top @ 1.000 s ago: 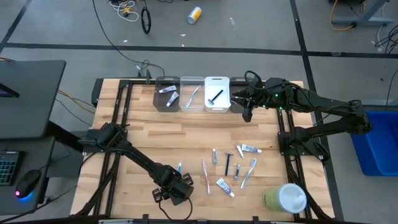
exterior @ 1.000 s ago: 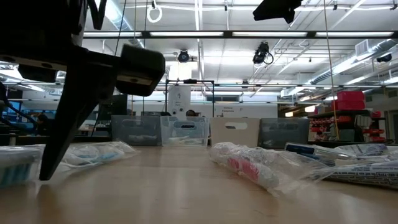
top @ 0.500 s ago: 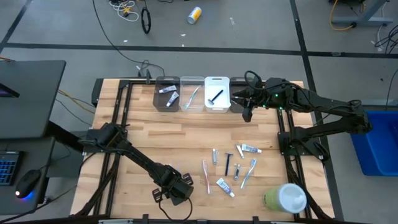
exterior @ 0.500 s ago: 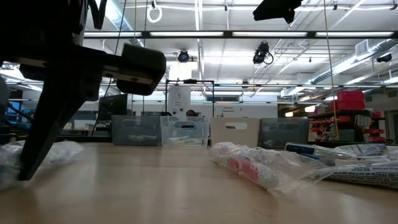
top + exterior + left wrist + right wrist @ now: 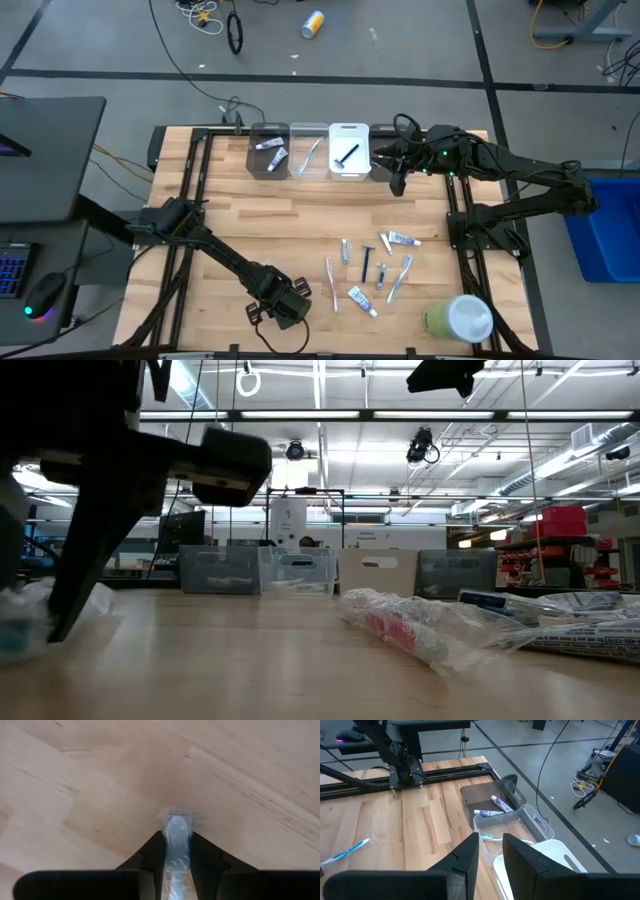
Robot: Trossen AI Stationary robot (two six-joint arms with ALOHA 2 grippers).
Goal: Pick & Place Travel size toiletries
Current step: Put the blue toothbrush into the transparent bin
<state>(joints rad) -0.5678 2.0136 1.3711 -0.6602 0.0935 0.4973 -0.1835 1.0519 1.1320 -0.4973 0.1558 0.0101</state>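
Observation:
My left gripper (image 5: 285,300) is near the table's near edge, shut on a light blue toothbrush in a clear wrapper (image 5: 177,826), which sticks out toward the far edge (image 5: 289,270). In the low view the wrapper (image 5: 22,622) shows at the far left behind a dark finger. More wrapped toiletries lie on the table to the right: a pink toothbrush (image 5: 331,283), a toothpaste tube (image 5: 362,300), a black razor (image 5: 366,262) and a blue toothbrush (image 5: 400,278). My right gripper (image 5: 397,186) hovers by the bins at the far edge, narrowly open and holding nothing (image 5: 491,840). My left gripper pinches the wrapped toothbrush between its two fingers (image 5: 152,852), which lie along it. The free end (image 5: 177,817) reaches past the fingertips, low over the wood. I cannot tell whether that end rests on the table.
Along the far edge stand a dark bin with small tubes (image 5: 268,152), a clear bin with a toothbrush (image 5: 309,152), a white bin with a razor (image 5: 348,150) and another dark bin (image 5: 384,160). A large green-and-white round container (image 5: 458,318) sits at the near right corner.
In the low view the wrapped toothbrush, which lay spread on the table beside the left finger, has been drawn in toward the picture's left edge, and the left gripper has tipped a little. The right arm has kept still.

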